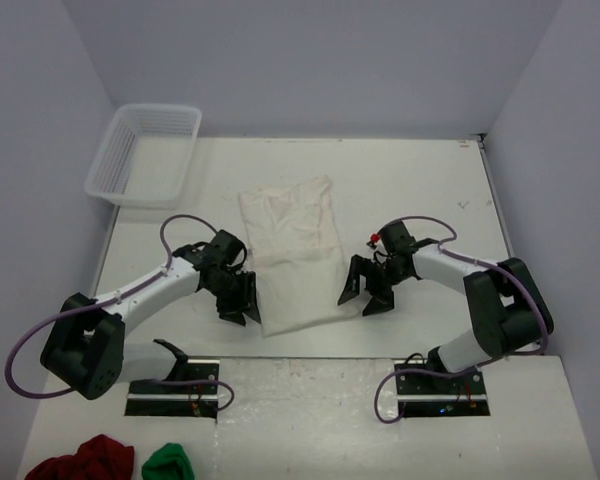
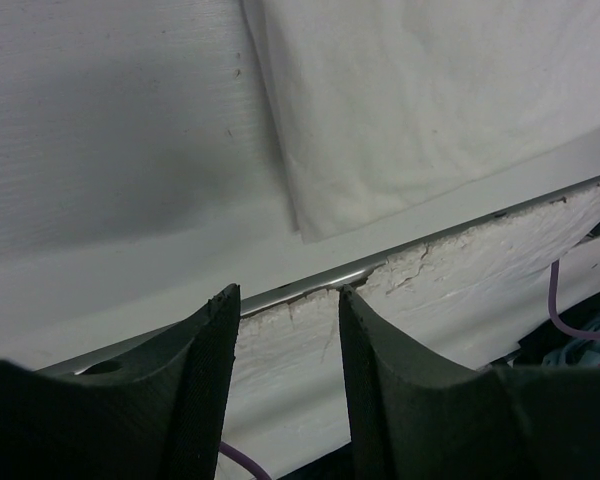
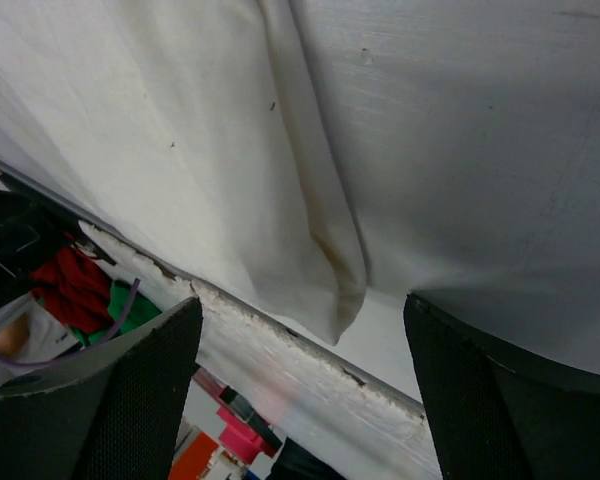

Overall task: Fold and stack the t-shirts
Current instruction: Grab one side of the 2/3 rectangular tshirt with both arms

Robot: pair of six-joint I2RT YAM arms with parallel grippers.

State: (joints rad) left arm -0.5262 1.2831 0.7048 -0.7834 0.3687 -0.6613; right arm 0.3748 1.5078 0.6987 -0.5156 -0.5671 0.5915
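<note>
One off-white t-shirt [image 1: 292,252] lies folded lengthwise into a long strip in the middle of the table, its near end close to the table's front edge. It also shows in the left wrist view [image 2: 420,110] and in the right wrist view [image 3: 180,150]. My left gripper [image 1: 239,300] is open and empty just left of the shirt's near left corner. My right gripper [image 1: 366,293] is open wide and empty right over the shirt's near right corner [image 3: 345,315]. Neither gripper touches the cloth.
A white mesh basket [image 1: 145,152] stands at the back left. A dark red cloth bundle [image 1: 85,462] and a small green cloth bundle [image 1: 168,463] lie on the near shelf at the bottom left. The table's chipped front edge [image 2: 430,270] runs just below both grippers.
</note>
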